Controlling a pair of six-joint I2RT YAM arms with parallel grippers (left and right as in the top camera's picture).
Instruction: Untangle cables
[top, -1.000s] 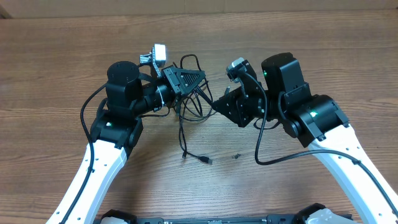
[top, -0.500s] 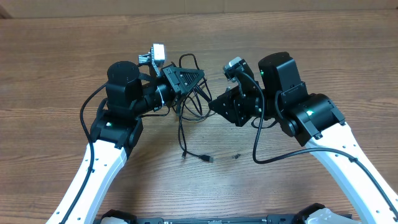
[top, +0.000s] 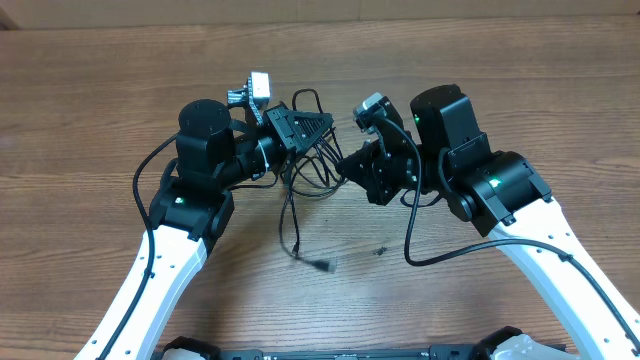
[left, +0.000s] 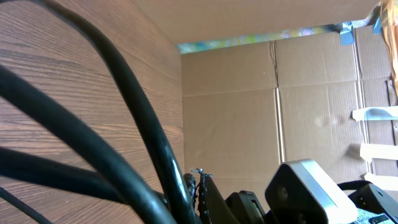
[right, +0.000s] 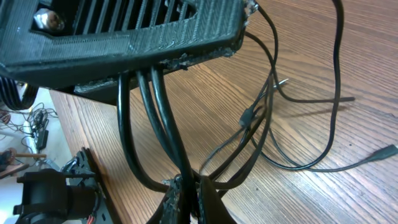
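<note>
- Counter (top: 120, 80): brown wood-grain surface, matte, with long streaks running left to right.
- Cables (right: 163, 118): thin, flexible black strands, smooth-jacketed, bunched in loose loops between the two arms above the middle of the counter. Several strands hang down and cross one another.
- One strand trails away from the bunch toward the near edge and ends in a small plug (top: 322, 265) hanging in the air.
- Left end effector (top: 318, 125): black, angular, ribbed plastic body with a slotted face. Fingers together, clamped on the cables, which drop out from under its edge.
- Right end effector (top: 348, 166): dark fingers pressed together, pinching a few strands where they meet low in the bunch.
- The two end effectors sit near each other, the bunch strung between them.
- Left wrist view: black strands cross just in front of the lens, out of focus; plain cardboard (left: 249, 112) stands behind.
</note>
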